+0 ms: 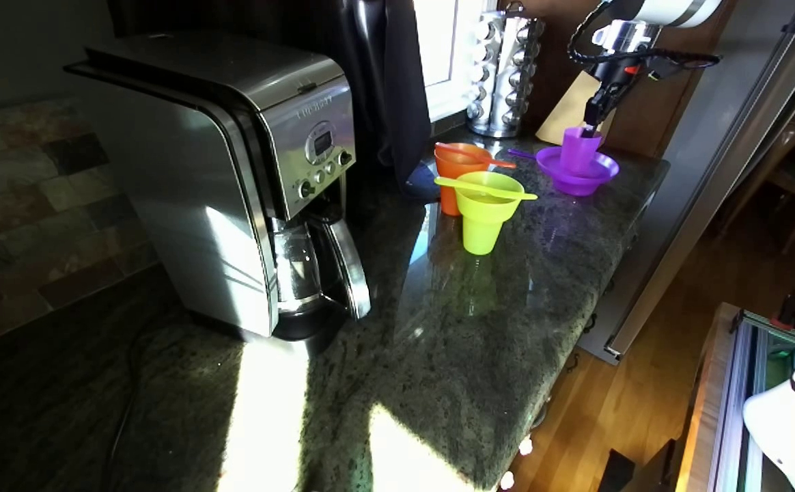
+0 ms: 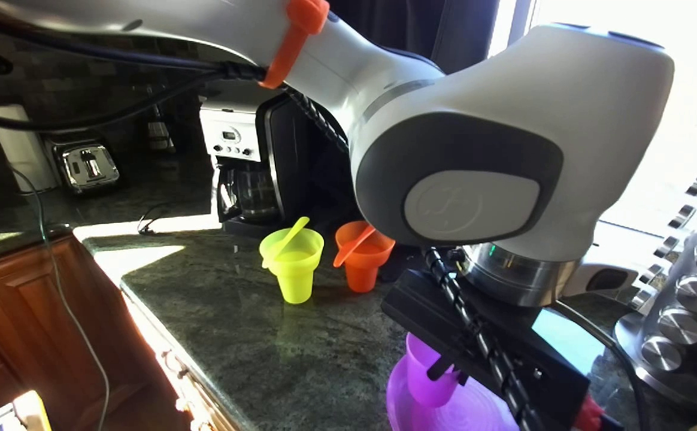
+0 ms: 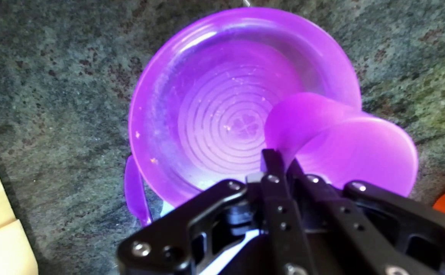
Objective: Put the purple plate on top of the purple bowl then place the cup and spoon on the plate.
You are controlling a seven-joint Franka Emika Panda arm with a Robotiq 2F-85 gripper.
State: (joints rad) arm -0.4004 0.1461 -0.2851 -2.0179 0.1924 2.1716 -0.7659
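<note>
My gripper (image 3: 282, 160) is shut on the wall of the purple cup (image 3: 356, 152), one finger inside and one outside. The cup also shows in both exterior views (image 1: 578, 152) (image 2: 425, 374). It is over one side of the purple plate (image 3: 215, 88); whether its base touches the plate I cannot tell. The plate (image 1: 608, 166) sits on the purple bowl (image 1: 576, 188), which the plate hides in the wrist view. The purple spoon (image 3: 135, 189) lies on the counter beside the plate; in an exterior view its handle (image 1: 522, 154) shows behind the plate.
A yellow-green cup (image 1: 483, 219) with a spoon across it and an orange vessel (image 2: 361, 272) with an orange spoon stand on the counter. A spice rack (image 1: 503, 75), a pale board (image 1: 565, 109) and a coffee maker (image 1: 233, 171) stand along the back.
</note>
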